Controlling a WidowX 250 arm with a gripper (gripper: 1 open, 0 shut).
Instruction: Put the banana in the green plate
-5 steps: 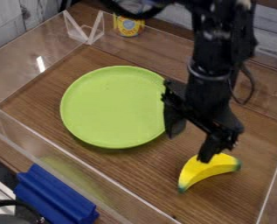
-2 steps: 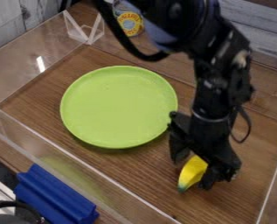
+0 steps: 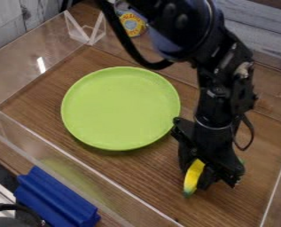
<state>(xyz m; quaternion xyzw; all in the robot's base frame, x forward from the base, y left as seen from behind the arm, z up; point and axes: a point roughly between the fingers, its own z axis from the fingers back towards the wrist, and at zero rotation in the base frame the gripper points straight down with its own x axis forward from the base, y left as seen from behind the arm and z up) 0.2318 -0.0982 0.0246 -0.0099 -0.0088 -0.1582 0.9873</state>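
Observation:
The banana (image 3: 195, 178) is a small yellow toy lying on the wooden table at the lower right, just right of the green plate (image 3: 74, 111). My black gripper (image 3: 203, 172) points straight down over it. Its fingers stand on both sides of the banana and are shut on it, so only a narrow yellow strip shows between them. The green plate is large, round and lime-coloured, with nothing lying in it. The banana is still down on the table, outside the plate's rim.
Clear acrylic walls (image 3: 24, 133) enclose the wooden table. A blue block (image 3: 54, 200) lies at the front left, outside the wall. At the back stand a yellow cup-like object (image 3: 132, 25) and a clear folded stand (image 3: 86, 31). A black cable trails behind the arm.
The arm has come down over the banana. The fingers, wide apart earlier, have closed on it. The banana has not left the table.

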